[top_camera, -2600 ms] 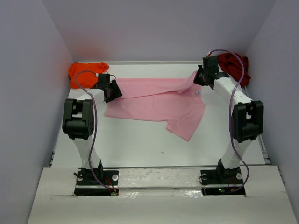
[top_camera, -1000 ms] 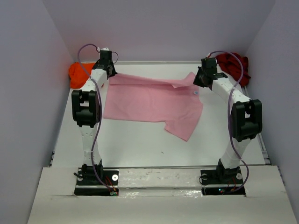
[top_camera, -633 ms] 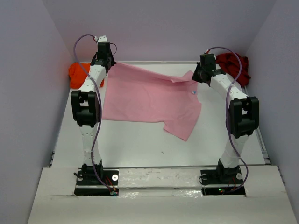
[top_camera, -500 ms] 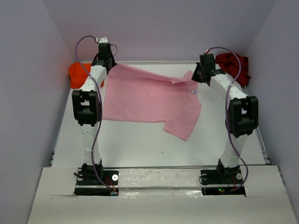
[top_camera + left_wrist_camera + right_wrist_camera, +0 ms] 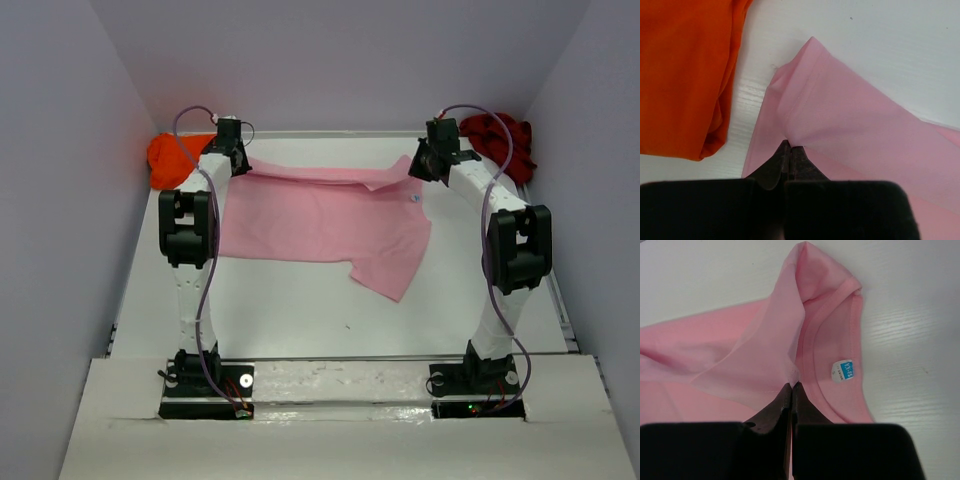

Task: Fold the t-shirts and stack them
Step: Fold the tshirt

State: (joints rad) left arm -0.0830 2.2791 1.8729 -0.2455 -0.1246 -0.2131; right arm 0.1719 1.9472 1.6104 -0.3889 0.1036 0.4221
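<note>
From the arms' side, the pink t-shirt (image 5: 320, 215) lies spread across the middle of the white table (image 5: 300, 320), one sleeve pointing this way. At its far edge the left gripper (image 5: 790, 148) and the right gripper (image 5: 791, 386) each pinch a fold of pink cloth, jaws closed tight. Beyond, the orange t-shirt (image 5: 168, 160) sits bunched in the far left corner and the dark red t-shirt (image 5: 505, 138) in the far right.

Lit brightly and evenly from above, faintly shadowed under the raised folds of the pink t-shirt (image 5: 320, 215). Sharp throughout the top view, tinted slightly violet on the walls (image 5: 60, 200). Soft-focused on the dark left gripper (image 5: 790, 155) and right gripper (image 5: 791, 392) low in both wrist views; mildly glossy on the table (image 5: 910, 340).
</note>
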